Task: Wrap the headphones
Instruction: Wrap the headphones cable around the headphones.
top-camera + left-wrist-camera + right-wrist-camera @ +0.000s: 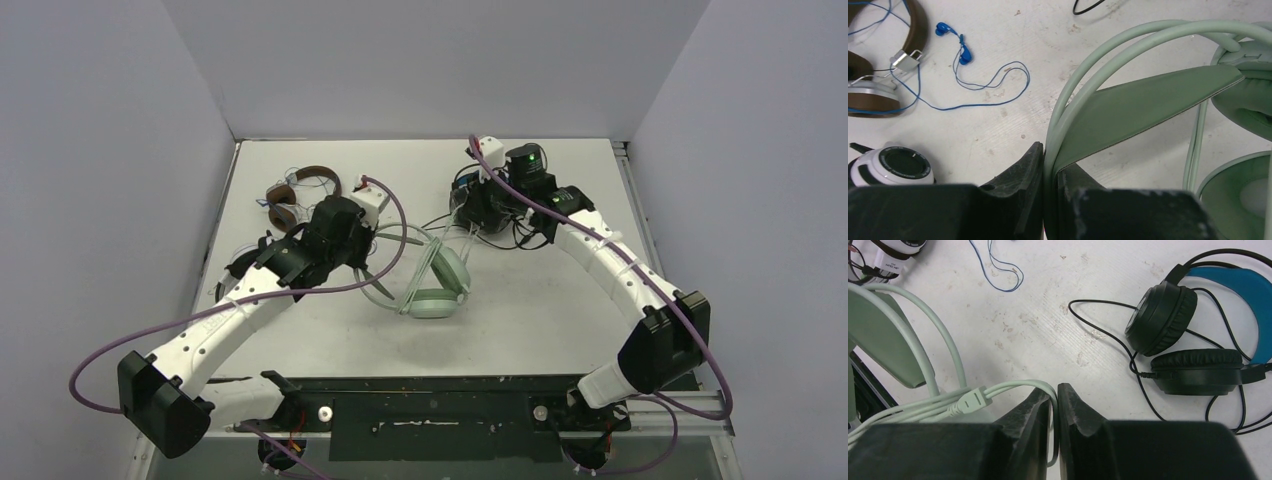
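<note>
Centrally, the mint headset [437,290] lies mid-table [540,330], with bare surface toward the near edge and the right. The brown headset [300,190] and black headset [1168,320] occupy the far side. Its long axis runs left to right: band [1148,100] toward the left gripper [1052,157], which clenches it, cups [450,268] rightward. The right gripper [1057,390] pinches its cord [1013,386].

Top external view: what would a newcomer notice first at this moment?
The mint green headphones in the middle of the table, held from both sides: the left gripper is shut on the headband, the right gripper on the cord. Farther back lie the brown headset on the left and the black headset on the right.
</note>
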`<action>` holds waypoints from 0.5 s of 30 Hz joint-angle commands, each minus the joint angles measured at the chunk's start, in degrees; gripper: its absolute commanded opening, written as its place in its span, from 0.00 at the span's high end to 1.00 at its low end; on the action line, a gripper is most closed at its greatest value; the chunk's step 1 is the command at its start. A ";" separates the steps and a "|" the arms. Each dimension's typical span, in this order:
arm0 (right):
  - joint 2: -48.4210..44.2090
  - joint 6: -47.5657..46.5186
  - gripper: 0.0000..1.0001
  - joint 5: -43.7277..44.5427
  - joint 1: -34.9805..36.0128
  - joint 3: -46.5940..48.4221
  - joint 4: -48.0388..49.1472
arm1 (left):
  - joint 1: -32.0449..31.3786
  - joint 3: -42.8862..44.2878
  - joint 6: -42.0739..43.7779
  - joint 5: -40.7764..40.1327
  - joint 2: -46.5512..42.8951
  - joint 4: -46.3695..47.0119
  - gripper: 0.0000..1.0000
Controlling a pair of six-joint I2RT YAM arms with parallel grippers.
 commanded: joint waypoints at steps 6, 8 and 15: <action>-1.10 3.57 0.69 2.31 -1.25 -6.74 13.78 | 6.12 5.90 -5.79 17.69 -0.40 -1.04 1.00; -1.94 4.52 0.69 0.38 -1.84 -9.40 17.03 | 7.08 7.04 -6.92 18.38 -0.47 -2.10 1.00; -4.42 8.61 0.67 -8.24 -2.69 -18.94 31.18 | 7.66 10.48 -10.31 20.62 -1.66 -4.15 1.00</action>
